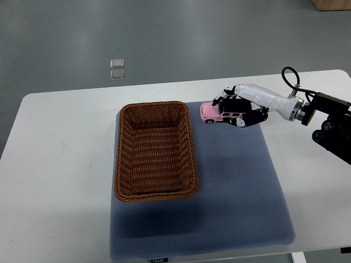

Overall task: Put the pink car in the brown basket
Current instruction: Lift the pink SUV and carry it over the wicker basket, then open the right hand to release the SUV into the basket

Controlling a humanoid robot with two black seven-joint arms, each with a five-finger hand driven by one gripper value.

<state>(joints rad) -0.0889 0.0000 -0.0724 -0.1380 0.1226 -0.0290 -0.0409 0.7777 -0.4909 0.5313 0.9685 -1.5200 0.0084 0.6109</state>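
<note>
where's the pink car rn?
In the top view, the pink car is held in the right hand, just right of the brown basket's far right corner; whether it's lifted off the blue mat I cannot tell from this steep view.

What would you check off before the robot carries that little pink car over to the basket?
1. Car held: the right hand has its fingers wrapped around the pink car: ok.
2. Car lifted off the blue mat: cannot tell from this steep view.
3. Brown basket has nothing in it, so there is room: ok.
4. Basket upright, sitting on the mat: ok.
5. Path: the car is just beside the basket's right rim near its far corner, nothing between them: ok.
6. Left arm out of the way: not in view, cannot tell.
</note>
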